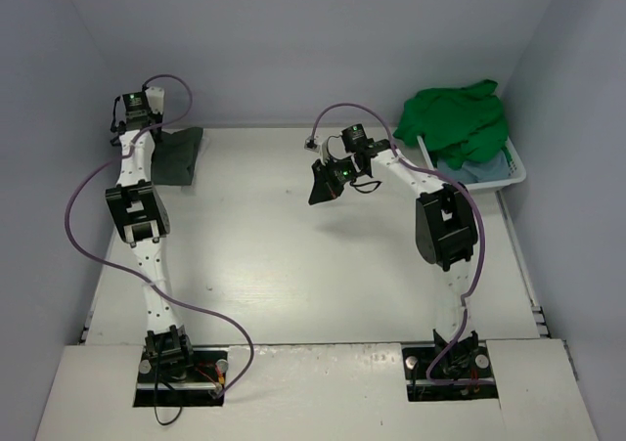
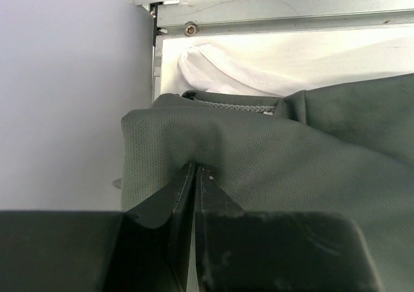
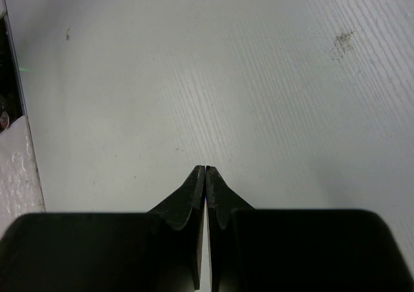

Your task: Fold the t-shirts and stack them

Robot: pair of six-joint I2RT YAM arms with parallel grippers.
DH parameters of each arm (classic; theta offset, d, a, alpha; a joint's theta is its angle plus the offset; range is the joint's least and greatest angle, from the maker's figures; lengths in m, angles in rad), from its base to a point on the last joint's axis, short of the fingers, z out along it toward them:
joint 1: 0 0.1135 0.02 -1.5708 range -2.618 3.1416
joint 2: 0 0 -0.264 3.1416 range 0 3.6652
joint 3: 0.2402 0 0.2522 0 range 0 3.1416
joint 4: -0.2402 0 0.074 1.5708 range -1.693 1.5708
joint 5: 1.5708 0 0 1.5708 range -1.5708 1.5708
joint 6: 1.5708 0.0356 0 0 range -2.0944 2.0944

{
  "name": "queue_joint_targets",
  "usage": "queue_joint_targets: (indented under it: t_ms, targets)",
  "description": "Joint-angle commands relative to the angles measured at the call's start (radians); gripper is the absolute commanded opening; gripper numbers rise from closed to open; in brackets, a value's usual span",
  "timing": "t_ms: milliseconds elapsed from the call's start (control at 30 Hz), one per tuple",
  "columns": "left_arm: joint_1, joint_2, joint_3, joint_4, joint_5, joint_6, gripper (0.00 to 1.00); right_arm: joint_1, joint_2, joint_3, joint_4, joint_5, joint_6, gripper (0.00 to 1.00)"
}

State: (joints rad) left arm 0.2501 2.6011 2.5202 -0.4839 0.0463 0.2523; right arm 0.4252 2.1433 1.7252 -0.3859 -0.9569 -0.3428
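The left gripper (image 2: 196,170) is empty, with the dark grey-olive t-shirt (image 2: 278,169) right under its fingertips, fingers pressed tight together, with the white t-shirt (image 2: 259,68) lying just beyond the tips and partly under the grey one. The right gripper (image 3: 205,169) is hanging over the table (image 3: 194,78), fingers pressed together on nothing. There's no bite on the cloth now; a tiny one would probably slip out on a pull, or drag the white one along since they're touching
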Motion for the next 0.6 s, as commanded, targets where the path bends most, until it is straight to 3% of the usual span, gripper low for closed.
queue_joint_targets:
  t_ms: [0,233,433,567]
  targets:
    - [0.006,-0.018,0.063,0.068,-0.026,-0.007,0.01,-0.005,-0.02,-0.001,0.009,-0.043,-0.012,0.0]
    - [0.008,0.022,0.049,0.077,-0.08,0.013,0.02,-0.008,-0.016,-0.007,0.009,-0.045,-0.013,0.0]
    - [0.008,0.042,0.045,0.059,-0.068,-0.005,0.23,-0.006,-0.01,-0.007,0.007,-0.042,-0.012,0.0]
    - [0.006,0.005,0.002,0.076,-0.056,-0.016,0.27,-0.008,-0.005,-0.006,0.007,-0.043,-0.012,0.0]
